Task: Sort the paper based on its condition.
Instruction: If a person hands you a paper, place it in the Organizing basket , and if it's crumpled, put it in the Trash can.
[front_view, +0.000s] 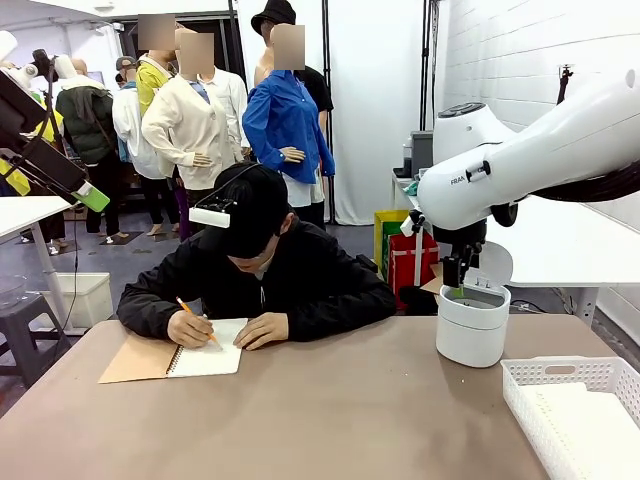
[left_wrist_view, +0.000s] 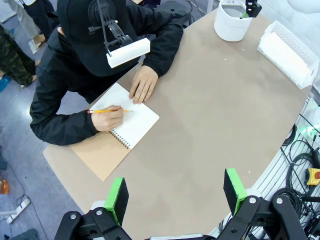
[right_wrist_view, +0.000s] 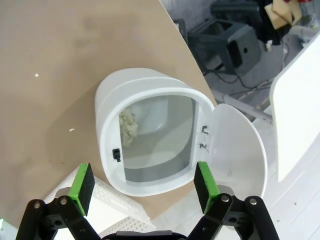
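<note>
The right gripper (right_wrist_view: 144, 182) has its jaws wide apart with nothing between them. It hangs straight over a white bin (right_wrist_view: 107, 107) whose lid (right_wrist_view: 235, 145) is swung open toward 3 o'clock. The right wrist view looks into the bin, where a crumpled paper wad (right_wrist_view: 129, 127) lies against the inner wall at 9 o'clock. The front view hides that wad behind the bin's wall and shows the gripper just above the rim.

The left gripper (left_wrist_view: 176, 192) also stands spread and empty, above the near edge of the table (left_wrist_view: 200, 115). Its view adds the person's hand (left_wrist_view: 110, 117) holding a pencil (left_wrist_view: 107, 111) on a notebook (left_wrist_view: 135, 122) at 10 o'clock.

The bin sits close to the table's edge, with its lid out past that edge. In the front view a white basket (front_view: 560, 368) takes the 5 o'clock corner. The middle of the table lies bare.
</note>
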